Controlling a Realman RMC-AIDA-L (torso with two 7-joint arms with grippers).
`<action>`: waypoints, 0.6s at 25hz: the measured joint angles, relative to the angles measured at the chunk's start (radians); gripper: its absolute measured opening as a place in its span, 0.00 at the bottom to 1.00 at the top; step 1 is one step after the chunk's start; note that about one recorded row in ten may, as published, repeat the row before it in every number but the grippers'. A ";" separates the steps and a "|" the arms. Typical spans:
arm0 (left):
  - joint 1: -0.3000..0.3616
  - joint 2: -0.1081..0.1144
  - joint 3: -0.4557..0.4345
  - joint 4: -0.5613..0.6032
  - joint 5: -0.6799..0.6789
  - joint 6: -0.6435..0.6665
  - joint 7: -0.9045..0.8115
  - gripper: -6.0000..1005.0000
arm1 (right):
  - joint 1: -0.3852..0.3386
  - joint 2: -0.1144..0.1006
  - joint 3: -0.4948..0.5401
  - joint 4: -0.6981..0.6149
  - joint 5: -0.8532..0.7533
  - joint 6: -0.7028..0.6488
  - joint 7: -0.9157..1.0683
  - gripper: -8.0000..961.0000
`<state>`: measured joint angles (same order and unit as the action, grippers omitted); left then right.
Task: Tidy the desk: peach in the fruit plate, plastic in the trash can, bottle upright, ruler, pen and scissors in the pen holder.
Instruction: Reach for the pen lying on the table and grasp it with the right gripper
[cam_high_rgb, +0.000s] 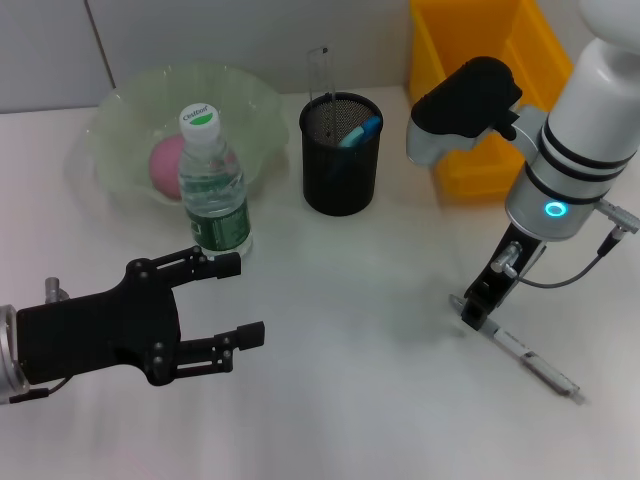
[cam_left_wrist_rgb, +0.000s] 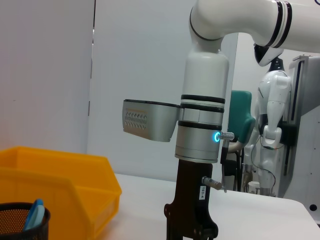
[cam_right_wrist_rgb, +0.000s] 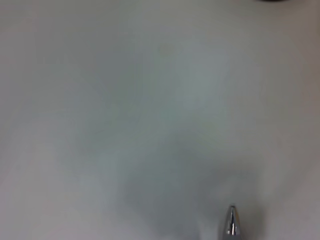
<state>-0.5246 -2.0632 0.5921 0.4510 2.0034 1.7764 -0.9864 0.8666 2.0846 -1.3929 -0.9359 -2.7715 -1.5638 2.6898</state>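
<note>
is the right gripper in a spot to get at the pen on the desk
Probably yes: the right gripper is down at one end of the pen, which lies flat on bare table with nothing crowding it.

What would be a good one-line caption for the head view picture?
Right end effector reaches the pen on the desk; left end effector hovers open near the upright bottle.

We see a pink peach (cam_high_rgb: 166, 160) in a pale green translucent fruit plate (cam_high_rgb: 125, 115) and a green-labelled, white-capped bottle (cam_high_rgb: 213, 190). The mesh pen holder (cam_high_rgb: 341, 155) is black, the bin (cam_high_rgb: 470, 90) yellow, and the pen (cam_high_rgb: 535, 365) silver.
</note>
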 joint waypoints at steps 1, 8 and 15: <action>0.000 0.000 0.000 0.000 0.000 0.000 0.000 0.78 | 0.000 0.000 0.000 0.000 0.000 0.002 0.000 0.38; 0.000 0.000 0.000 0.000 0.000 -0.001 0.000 0.78 | -0.001 0.000 -0.011 0.003 0.001 0.015 -0.001 0.35; 0.000 0.000 0.000 0.001 -0.001 -0.001 0.000 0.78 | 0.005 0.000 -0.018 0.034 0.001 0.024 -0.002 0.31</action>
<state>-0.5247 -2.0632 0.5922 0.4520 2.0024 1.7752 -0.9863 0.8721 2.0846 -1.4111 -0.9022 -2.7703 -1.5399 2.6880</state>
